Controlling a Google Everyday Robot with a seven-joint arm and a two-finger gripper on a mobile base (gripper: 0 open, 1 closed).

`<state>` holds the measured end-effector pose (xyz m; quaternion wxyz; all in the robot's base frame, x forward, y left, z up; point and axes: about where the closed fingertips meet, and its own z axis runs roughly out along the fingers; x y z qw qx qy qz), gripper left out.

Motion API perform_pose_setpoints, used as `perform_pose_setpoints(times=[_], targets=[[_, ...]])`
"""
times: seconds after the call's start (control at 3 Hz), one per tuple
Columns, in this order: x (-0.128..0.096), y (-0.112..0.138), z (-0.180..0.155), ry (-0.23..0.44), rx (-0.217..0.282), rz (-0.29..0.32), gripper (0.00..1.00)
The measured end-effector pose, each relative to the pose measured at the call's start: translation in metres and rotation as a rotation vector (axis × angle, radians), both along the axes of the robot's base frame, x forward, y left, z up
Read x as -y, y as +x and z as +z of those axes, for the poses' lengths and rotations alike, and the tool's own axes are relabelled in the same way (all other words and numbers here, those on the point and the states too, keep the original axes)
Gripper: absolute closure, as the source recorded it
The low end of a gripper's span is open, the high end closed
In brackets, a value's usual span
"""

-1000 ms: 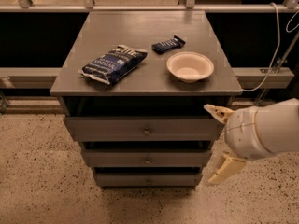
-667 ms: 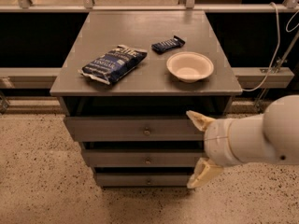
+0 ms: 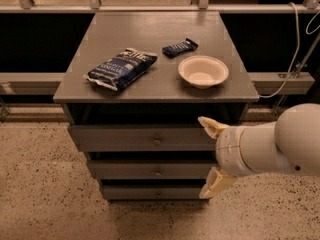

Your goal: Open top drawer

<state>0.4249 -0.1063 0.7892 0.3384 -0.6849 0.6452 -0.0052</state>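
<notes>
Leftward is where the gripper (image 3: 201, 157) has gone since a second ago. It now hangs in front of the right part of the cabinet, with the white arm (image 3: 272, 146) reaching in from the right edge. Its two cream fingers (image 3: 212, 127) are spread wide apart, one above the other, and hold nothing. The upper one lies against the right end of the top drawer (image 3: 125, 139), and the lower one is down by the lowest front.

The top drawer sits just under the dark gap below the grey tabletop (image 3: 150, 29), and it looks shut. Its round knob (image 3: 157, 141) is at centre, to the left of the gripper and apart from it.

The floor (image 3: 40, 194) is pale speckled stone. Behind the cabinet run dark recesses and a light ledge (image 3: 30, 81), with metal posts along the top edge. A white cable (image 3: 295, 44) hangs at the right.

Counted, there are three drawer fronts, each with one knob: the top one, a middle drawer (image 3: 125, 170) and a bottom drawer (image 3: 130, 192). On the tabletop lie three things, well apart from the gripper. One dark blue chip bag (image 3: 120, 68) is at the left. One small dark snack bar (image 3: 180, 47) lies behind and between the other two. One empty pale bowl (image 3: 203, 71) stands at the right.
</notes>
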Motion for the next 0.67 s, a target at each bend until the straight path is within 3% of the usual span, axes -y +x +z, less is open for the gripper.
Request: perform_pose_setpoints(times=[0.33, 0.67], targets=[[0.010, 0.013, -0.021, -0.044, -0.015, 0.032, 0.00], [0.035, 0.035, -0.061, -0.058, -0.043, 0.047, 0.00]])
